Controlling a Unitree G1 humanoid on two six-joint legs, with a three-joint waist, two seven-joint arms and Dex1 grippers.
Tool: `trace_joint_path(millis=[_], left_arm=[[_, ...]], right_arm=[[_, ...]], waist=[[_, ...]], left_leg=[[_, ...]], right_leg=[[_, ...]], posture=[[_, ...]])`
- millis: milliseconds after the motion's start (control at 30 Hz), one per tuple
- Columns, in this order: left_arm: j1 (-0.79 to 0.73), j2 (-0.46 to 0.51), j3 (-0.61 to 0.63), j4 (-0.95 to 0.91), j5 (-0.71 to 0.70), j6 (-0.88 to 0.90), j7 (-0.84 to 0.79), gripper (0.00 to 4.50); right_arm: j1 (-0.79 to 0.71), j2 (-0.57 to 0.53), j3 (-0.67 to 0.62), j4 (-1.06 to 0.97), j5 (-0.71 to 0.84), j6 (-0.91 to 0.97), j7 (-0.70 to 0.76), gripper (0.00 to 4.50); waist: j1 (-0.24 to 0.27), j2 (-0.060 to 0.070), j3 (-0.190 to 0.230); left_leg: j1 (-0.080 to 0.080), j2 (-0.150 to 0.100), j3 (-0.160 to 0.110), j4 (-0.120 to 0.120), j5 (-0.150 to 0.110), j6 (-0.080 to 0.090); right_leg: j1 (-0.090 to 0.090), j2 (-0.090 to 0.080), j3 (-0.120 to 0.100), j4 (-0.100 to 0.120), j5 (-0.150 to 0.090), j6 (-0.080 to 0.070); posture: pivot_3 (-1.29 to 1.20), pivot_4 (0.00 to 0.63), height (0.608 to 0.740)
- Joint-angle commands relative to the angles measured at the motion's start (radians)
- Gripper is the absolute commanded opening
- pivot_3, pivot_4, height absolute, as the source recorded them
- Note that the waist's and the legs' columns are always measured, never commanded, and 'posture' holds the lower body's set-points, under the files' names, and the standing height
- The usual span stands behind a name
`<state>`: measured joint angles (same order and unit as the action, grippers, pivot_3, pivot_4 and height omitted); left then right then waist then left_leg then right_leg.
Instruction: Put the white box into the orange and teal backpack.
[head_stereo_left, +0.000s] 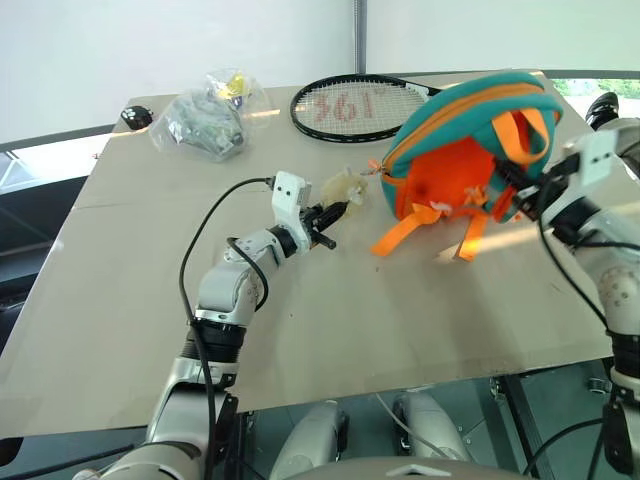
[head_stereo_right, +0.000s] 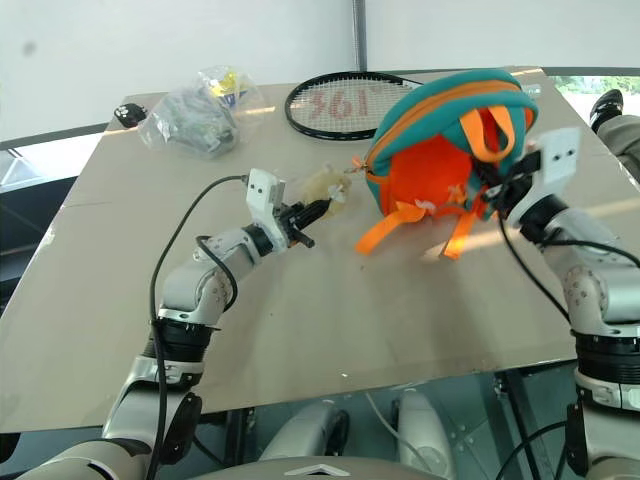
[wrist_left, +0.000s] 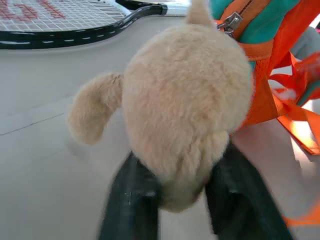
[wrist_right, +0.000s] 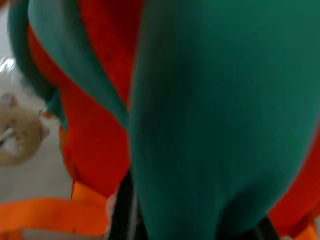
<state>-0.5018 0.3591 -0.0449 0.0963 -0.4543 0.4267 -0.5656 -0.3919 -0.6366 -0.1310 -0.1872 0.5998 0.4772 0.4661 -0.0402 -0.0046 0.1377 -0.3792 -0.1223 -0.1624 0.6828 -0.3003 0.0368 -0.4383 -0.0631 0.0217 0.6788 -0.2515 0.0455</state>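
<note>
The orange and teal backpack (head_stereo_left: 470, 150) stands tilted on the table's right half, its orange straps hanging toward me. Its tan plush bear (head_stereo_left: 343, 188) is held above the table to its left. My left gripper (head_stereo_left: 333, 212) points level at the bear; in the left wrist view the bear's (wrist_left: 185, 100) lower end sits between the fingers, and the gripper is closed on it. My right gripper (head_stereo_left: 515, 190) is against the backpack's right side by the straps, fingers apart with a teal fabric fold (wrist_right: 210, 125) between them. The white box is out of view.
A black tennis racket (head_stereo_left: 360, 108) lies at the back behind the backpack. A crinkled clear plastic bag (head_stereo_left: 205, 120) sits at the back left, with a small black object (head_stereo_left: 135, 117) at that corner. The tan table (head_stereo_left: 330, 310) reaches its front edge close to me.
</note>
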Motion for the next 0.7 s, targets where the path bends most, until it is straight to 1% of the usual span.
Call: trace_joint_path(millis=[33, 67, 100, 133, 167, 233, 367, 500, 533, 600, 700], left_arm=[[0.052, 0.044, 0.044, -0.111, -0.009, -0.023, -0.052, 3.21], [0.077, 0.058, 0.051, -0.14, -0.016, -0.012, -0.065, 3.78], [0.102, 0.068, 0.059, -0.167, -0.031, 0.004, -0.076, 4.17], [0.134, 0.078, 0.07, -0.198, -0.043, 0.011, -0.084, 4.5], [0.177, 0.094, 0.079, -0.233, -0.044, 0.012, -0.092, 4.5], [0.255, 0.121, 0.096, -0.294, -0.051, 0.02, -0.104, 4.5], [0.451, 0.17, 0.186, -0.437, -0.104, 0.037, -0.128, 4.5], [0.647, 0.223, 0.276, -0.543, -0.129, 0.022, -0.171, 4.5], [0.677, 0.226, 0.298, -0.558, -0.141, 0.027, -0.168, 4.5], [0.727, 0.227, 0.331, -0.585, -0.153, 0.03, -0.164, 4.5], [0.78, 0.225, 0.367, -0.611, -0.169, 0.03, -0.161, 4.5]], right_arm=[[0.04, -0.067, 0.011, -0.112, -0.014, 0.009, 0.104, 2.57], [0.077, -0.094, 0.024, -0.144, 0.003, 0.032, 0.151, 3.13], [0.114, -0.116, 0.032, -0.175, 0.022, 0.05, 0.196, 3.5], [0.157, -0.131, 0.034, -0.2, 0.038, 0.064, 0.226, 4.04], [0.199, -0.143, 0.037, -0.218, 0.032, 0.06, 0.246, 4.39], [0.257, -0.152, 0.036, -0.234, 0.006, 0.042, 0.267, 4.46], [0.34, -0.141, -0.003, -0.231, -0.008, 0.004, 0.301, 4.46], [0.41, -0.184, -0.062, -0.184, -0.064, -0.047, 0.338, 4.46], [0.423, -0.194, -0.081, -0.177, -0.064, -0.05, 0.35, 4.46], [0.442, -0.215, -0.124, -0.163, -0.064, -0.049, 0.368, 4.46], [0.465, -0.246, -0.181, -0.129, -0.083, -0.065, 0.395, 4.46]], waist=[[0.002, 0.0, 0.0], [0.004, 0.0, 0.0], [0.005, 0.0, 0.0], [0.006, -0.001, 0.0], [0.007, -0.001, 0.0], [0.008, -0.001, 0.0], [0.008, -0.001, 0.0], [0.03, 0.0, 0.0], [0.036, 0.001, 0.0], [0.056, 0.001, 0.0], [0.068, 0.001, 0.0]], left_leg=[[0.0, 0.0, 0.0, 0.0, 0.0, 0.0], [-0.001, 0.0, -0.001, 0.0, 0.0, 0.0], [-0.001, 0.0, -0.001, 0.0, 0.0, 0.0], [-0.001, 0.0, -0.002, -0.001, 0.0, 0.0], [-0.001, 0.0, -0.002, -0.001, 0.0, 0.0], [-0.001, 0.0, -0.002, -0.002, 0.0, 0.0], [0.0, 0.0, -0.001, -0.003, -0.002, 0.002], [0.015, 0.001, 0.001, -0.01, -0.003, 0.004], [0.019, 0.001, 0.001, -0.012, -0.003, 0.004], [0.02, 0.001, 0.0, -0.013, -0.003, 0.004], [0.02, 0.001, -0.001, -0.012, -0.004, 0.005]], right_leg=[[0.0, 0.0, 0.0, -0.001, 0.0, 0.0], [0.0, 0.0, 0.0, -0.001, 0.0, 0.0], [0.0, 0.0, -0.001, -0.002, 0.0, 0.0], [0.0, 0.0, -0.002, -0.002, 0.0, 0.0], [0.0, 0.0, -0.002, -0.003, 0.0, 0.0], [0.0, 0.0, -0.002, -0.005, 0.0, 0.0], [0.001, 0.0, 0.0, -0.005, 0.0, 0.0], [0.012, 0.001, 0.002, -0.007, 0.0, 0.0], [0.016, 0.0, 0.001, -0.009, 0.0, 0.0], [0.018, 0.0, 0.0, -0.012, 0.0, 0.0], [0.021, 0.0, -0.001, -0.016, 0.0, 0.001]], posture=[[0.0, 0.15, 0.739], [0.0, 0.15, 0.739], [0.0, 0.15, 0.739], [0.0, 0.15, 0.739], [0.0, 0.15, 0.739], [0.0, 0.15, 0.739], [0.0, 0.15, 0.739], [0.0, 0.15, 0.739], [0.0, 0.15, 0.739], [0.0, 0.15, 0.739], [0.0, 0.15, 0.739]])
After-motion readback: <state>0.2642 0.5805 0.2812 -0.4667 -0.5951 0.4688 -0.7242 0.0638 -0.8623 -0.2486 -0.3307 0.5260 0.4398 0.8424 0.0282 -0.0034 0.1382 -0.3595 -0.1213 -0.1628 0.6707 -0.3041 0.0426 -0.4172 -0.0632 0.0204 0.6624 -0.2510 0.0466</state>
